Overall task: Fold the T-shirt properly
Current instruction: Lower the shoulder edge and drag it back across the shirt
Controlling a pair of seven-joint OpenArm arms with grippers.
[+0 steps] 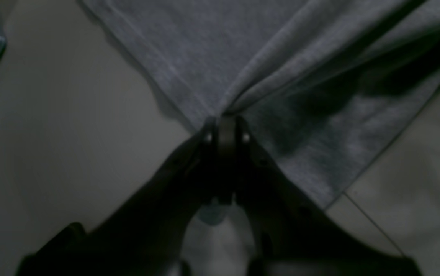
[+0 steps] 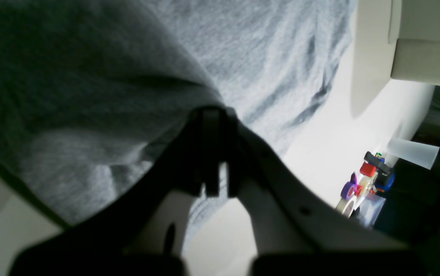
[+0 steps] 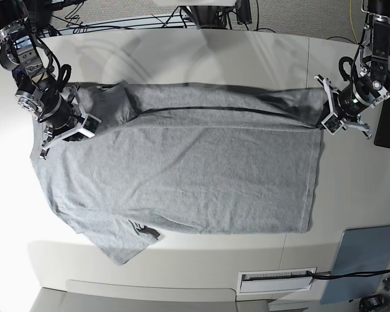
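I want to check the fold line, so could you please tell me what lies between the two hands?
Only the T-shirt lies there: in the base view its folded-over far edge runs from the right hand to the left hand.

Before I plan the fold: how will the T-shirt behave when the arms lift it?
Probably floppy: the T-shirt bunches into creases where the left gripper pinches it. Likely to sag between the left gripper and the right gripper. Seemingly light, since small pinches hold its edge.
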